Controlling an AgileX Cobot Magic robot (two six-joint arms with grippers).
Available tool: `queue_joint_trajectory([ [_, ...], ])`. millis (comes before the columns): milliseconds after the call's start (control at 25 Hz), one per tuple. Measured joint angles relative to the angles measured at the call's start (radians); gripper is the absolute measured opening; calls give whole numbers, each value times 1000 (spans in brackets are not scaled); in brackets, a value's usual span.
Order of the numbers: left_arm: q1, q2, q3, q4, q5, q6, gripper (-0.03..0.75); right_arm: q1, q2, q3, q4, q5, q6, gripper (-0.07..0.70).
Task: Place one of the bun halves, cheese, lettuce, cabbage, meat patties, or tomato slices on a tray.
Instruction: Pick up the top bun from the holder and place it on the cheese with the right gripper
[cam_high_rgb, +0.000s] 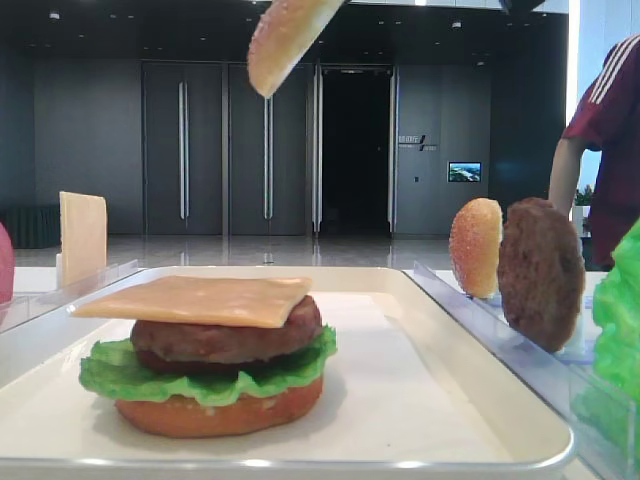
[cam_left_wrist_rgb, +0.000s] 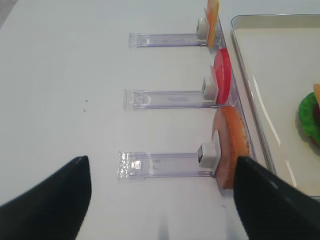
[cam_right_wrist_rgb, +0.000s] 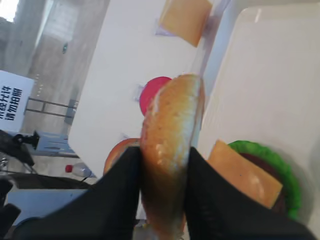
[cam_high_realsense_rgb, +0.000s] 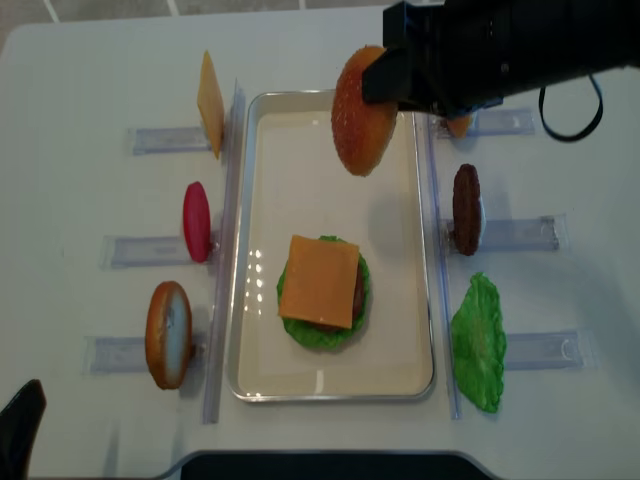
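One bun half (cam_high_realsense_rgb: 362, 111) hangs above the white tray (cam_high_realsense_rgb: 262, 150), pinched edgewise in the right tool (cam_right_wrist_rgb: 165, 172). Cheese (cam_high_realsense_rgb: 321, 281) tops the stack on the tray. Left tool (cam_left_wrist_rgb: 162, 200) gapes wide.

Legible text is appearing in one place only: a white sign (cam_right_wrist_rgb: 11, 100) at the left edge of the right wrist view is showing dark Chinese characters, slightly tilted and readable as 未经允许 请勿拍照 (the board is cut off by the frame). A small wall sign (cam_high_rgb: 410, 141) beside the dark doorway in the front exterior view is bearing lettering too small to make out.
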Motion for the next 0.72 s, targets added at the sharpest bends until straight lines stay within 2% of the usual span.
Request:
queue_joint_trajectory([
  [160, 0, 0, 0, 0, 0, 0, 692, 54, -5, 99, 205, -30, -178, 218],
  [240, 0, 0, 0, 0, 0, 0, 692, 97, -5, 134, 266, -42, -234, 218],
  [480, 0, 0, 0, 0, 0, 0, 692, 200, 20, 161, 319, -93, -282, 218],
  [720, 0, 0, 0, 0, 0, 0, 692, 208, 87, 162, 358, -101, -346, 218],
])
